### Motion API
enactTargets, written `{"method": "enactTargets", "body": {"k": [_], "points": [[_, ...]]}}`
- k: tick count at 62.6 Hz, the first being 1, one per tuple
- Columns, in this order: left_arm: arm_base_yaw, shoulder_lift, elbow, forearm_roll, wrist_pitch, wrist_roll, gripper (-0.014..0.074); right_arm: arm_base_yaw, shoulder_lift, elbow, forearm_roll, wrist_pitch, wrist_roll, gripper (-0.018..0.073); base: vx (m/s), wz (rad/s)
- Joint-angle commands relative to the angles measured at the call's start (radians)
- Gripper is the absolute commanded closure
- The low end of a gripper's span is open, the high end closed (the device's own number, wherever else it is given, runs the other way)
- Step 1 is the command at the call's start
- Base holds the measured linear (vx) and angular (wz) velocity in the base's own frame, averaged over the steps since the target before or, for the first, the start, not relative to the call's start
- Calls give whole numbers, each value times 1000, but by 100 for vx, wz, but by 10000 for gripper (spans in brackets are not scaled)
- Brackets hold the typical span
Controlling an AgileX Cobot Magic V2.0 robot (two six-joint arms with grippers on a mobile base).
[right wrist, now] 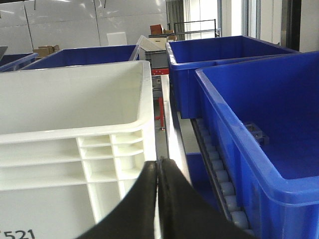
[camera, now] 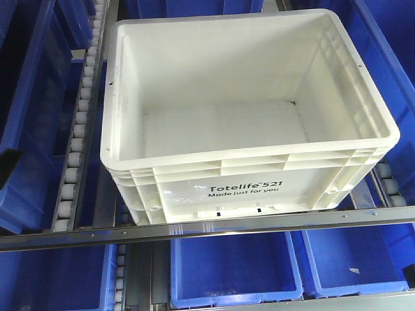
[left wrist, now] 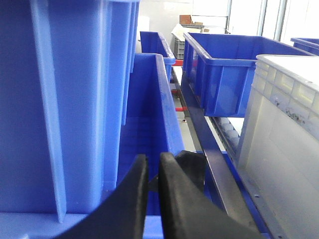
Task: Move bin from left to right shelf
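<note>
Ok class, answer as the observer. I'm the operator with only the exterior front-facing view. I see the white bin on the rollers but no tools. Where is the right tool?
Observer: The right tool sits low, close to the ribbed outer wall of the white bin near a corner. Its fingers are pressed together and hold nothing.
Operator: And the left tool?
Observer: The left tool points along a blue bin, and the white bin is off to its right. A narrow gap shows between its fingers, with nothing in it.
</note>
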Motion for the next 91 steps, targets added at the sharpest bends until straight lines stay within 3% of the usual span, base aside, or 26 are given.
{"method": "enactTargets", "body": {"k": [1, 11, 20, 29, 91], "points": [[0, -11, -22, -8, -77, -8, 558, -1, -13, 12, -3, -81, 4, 568, 0, 0], [0, -11, -22, -8, -77, -8, 558, -2, -13, 12, 45, -81, -50, 568, 0, 0], [0, -11, -22, -8, -77, -8, 558, -2, -13, 12, 224, -76, -268, 568, 0, 0], [0, -11, -22, -8, -77, -8, 558, -2, -13, 12, 251, -78, -354, 568, 0, 0], [0, -11, -22, -8, -77, -8, 558, -2, -13, 12, 252, -77, -375, 568, 0, 0]]}}
